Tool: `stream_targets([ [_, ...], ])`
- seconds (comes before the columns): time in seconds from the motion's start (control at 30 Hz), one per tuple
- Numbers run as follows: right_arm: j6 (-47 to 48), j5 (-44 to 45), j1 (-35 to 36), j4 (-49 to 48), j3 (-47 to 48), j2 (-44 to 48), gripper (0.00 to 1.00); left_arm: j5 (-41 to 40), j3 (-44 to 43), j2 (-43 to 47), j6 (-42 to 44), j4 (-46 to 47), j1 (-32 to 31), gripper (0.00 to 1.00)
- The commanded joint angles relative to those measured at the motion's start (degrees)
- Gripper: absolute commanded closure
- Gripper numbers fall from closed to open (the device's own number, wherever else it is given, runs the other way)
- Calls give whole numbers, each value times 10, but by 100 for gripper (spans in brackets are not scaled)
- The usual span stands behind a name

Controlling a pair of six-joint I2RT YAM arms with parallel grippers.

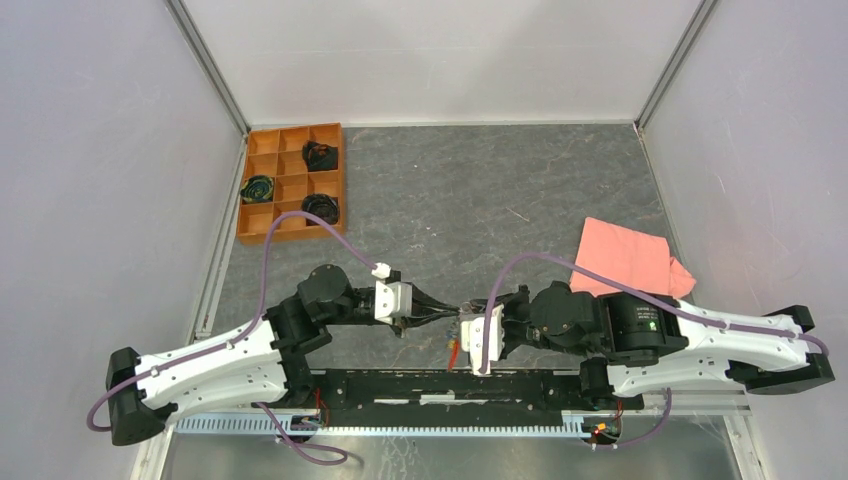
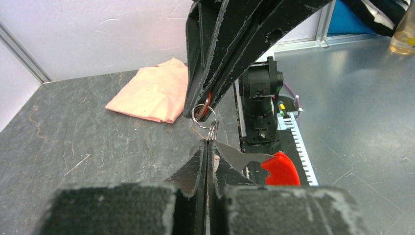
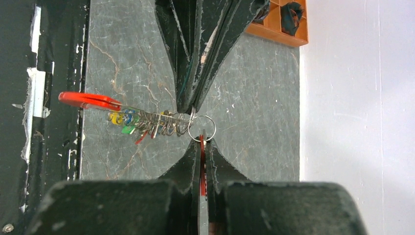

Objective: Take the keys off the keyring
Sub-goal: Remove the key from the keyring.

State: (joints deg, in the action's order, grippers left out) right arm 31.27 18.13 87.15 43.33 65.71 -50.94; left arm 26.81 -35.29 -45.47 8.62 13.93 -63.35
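Clenched between right fingers (image 3: 190, 161): red strap of keyring (image 3: 201, 149). Clenched between left fingers (image 2: 195, 164): bunch of keys (image 3: 151, 125) just beside ring, with red-headed key (image 2: 279, 169) jutting sideways. Held in air between both arms, above grey surface (image 1: 450, 190). Beyond: pink cloth (image 1: 625, 258) right, orange compartment tray (image 1: 266, 142) left.
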Motion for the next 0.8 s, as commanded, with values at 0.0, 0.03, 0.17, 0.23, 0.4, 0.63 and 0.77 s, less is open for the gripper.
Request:
stream_targets([
  [0.0,-16,19,2,-35,-17,15,99,-20,9,8,-52,84,-2,98],
  [0.03,-16,19,3,-36,-21,16,99,-22,14,9,-63,95,-2,98],
  [0.17,-18,22,3,-41,-35,18,99,-35,32,16,-83,135,-2,98],
  [0.23,-17,24,2,-40,-39,18,99,-39,40,21,-84,150,-2,98],
  [0.4,-17,28,3,-40,-44,17,99,-48,46,26,-109,164,-3,98],
  [0.63,-17,38,3,-32,-44,9,99,-61,58,31,-130,195,-2,98],
  [0.77,-15,46,2,-28,-28,4,99,-63,61,27,-143,200,-2,98],
])
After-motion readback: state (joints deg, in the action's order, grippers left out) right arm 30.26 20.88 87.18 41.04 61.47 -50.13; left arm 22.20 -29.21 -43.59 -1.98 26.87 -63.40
